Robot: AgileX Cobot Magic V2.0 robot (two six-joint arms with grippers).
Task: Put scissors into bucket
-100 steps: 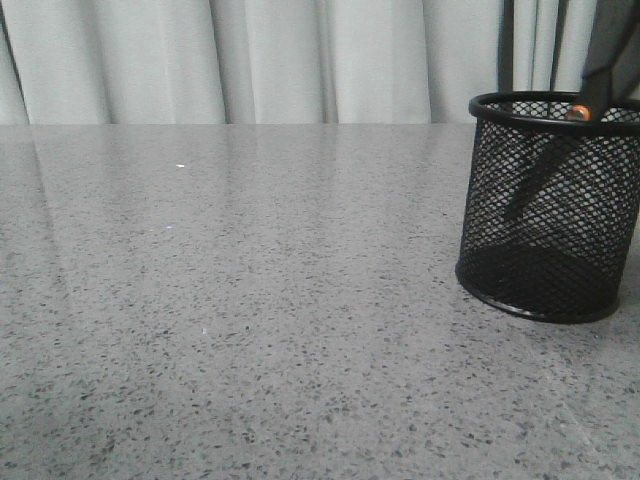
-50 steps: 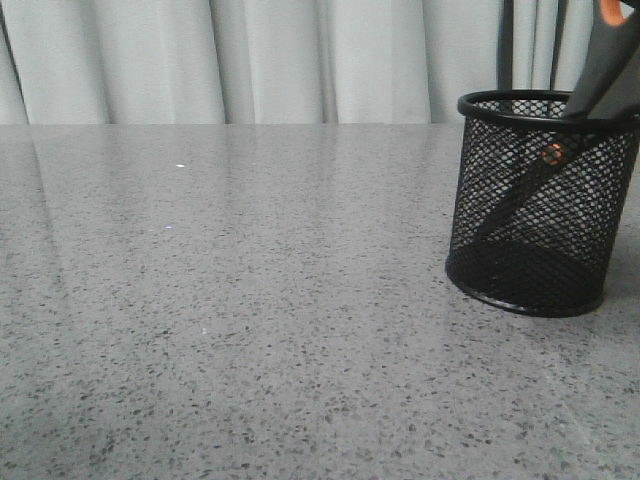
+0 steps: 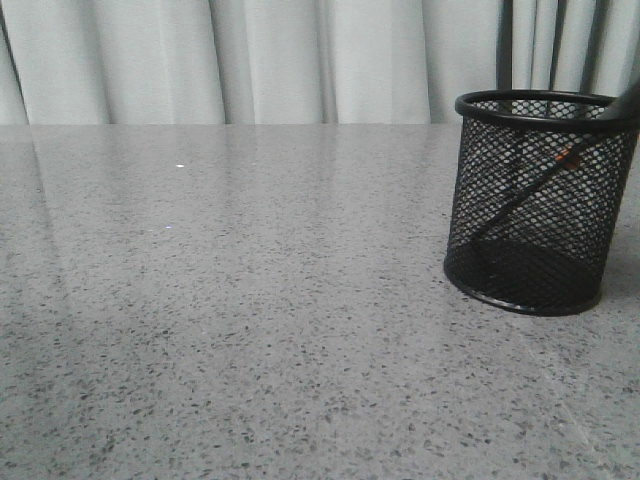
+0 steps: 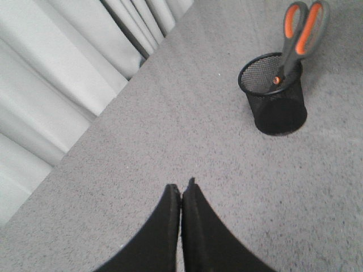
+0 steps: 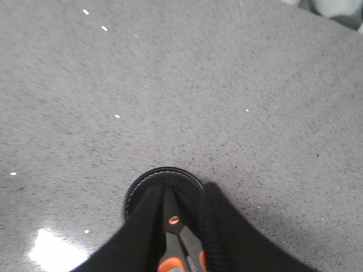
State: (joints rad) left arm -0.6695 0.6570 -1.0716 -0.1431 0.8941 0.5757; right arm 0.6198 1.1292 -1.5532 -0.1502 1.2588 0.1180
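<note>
Scissors standing in the mesh cup

Nearest, the left gripper (image 4: 181, 192) hangs pressed together, holding nothing; beyond, slim grey-handled, orange-trimmed scissors (image 4: 296, 41) lean blades-down inside the black wire-mesh bucket (image 3: 537, 205), the right gripper (image 5: 182, 212) raised clear of them

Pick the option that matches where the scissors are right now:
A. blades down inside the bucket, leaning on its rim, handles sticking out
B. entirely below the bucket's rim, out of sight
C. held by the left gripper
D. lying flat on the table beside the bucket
A. In the left wrist view the scissors stand tilted in the bucket, orange-lined handles above its rim; the front view shows the blades slanting down behind the mesh.
</note>
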